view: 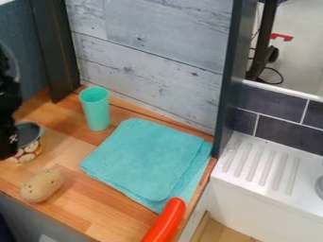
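The black gripper [7,139] hangs at the left edge, in front of or beside a small patterned tin [26,150] with a grey inside; whether they touch, I cannot tell. Below the tin, a brown potato [42,185] lies on the wooden counter [95,208]. A turquoise cup [96,111] stands upright near the back wall. Right of these, a folded turquoise cloth [145,158] lies flat. At the front, an orange-red curved object [165,222] reaches up to the cloth's lower corner.
Grey wooden boards [151,52] rise behind the counter, between dark posts [225,94] at right and left. A white sink unit with a ridged drainboard [262,165] adjoins on the right, under dark tiles [287,133].
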Controlling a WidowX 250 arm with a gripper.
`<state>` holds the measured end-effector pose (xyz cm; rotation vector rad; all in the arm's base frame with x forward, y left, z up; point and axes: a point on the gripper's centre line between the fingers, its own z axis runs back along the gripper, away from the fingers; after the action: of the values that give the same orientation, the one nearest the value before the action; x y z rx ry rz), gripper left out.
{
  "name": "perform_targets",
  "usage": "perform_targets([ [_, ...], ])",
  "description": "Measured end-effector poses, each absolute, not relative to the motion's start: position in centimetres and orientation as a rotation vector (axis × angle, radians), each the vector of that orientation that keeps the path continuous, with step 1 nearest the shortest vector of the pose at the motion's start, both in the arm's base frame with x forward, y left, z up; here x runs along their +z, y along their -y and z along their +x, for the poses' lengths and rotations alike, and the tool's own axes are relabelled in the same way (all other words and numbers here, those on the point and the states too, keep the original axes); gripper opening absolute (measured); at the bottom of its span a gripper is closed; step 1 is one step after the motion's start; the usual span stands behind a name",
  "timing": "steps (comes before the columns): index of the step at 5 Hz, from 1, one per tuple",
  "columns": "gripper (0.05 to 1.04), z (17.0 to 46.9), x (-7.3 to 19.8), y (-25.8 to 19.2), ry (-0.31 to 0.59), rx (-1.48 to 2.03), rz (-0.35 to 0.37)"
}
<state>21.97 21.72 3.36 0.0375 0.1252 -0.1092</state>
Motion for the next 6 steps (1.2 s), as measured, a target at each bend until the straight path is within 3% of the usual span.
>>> perform_targets([
  [2,1.007,28.5,4.8,-21.4,-0.063,-0.125,0.015],
  [3,1.007,29.9,5.4,-21.8,-0.012,-0.096,0.010],
  [4,1.007,29.3,5.5,-22.0,-0.034,-0.060,0.032],
  [6,1.007,23.8,10.8,-22.3,0.029,0.040,0.097],
])
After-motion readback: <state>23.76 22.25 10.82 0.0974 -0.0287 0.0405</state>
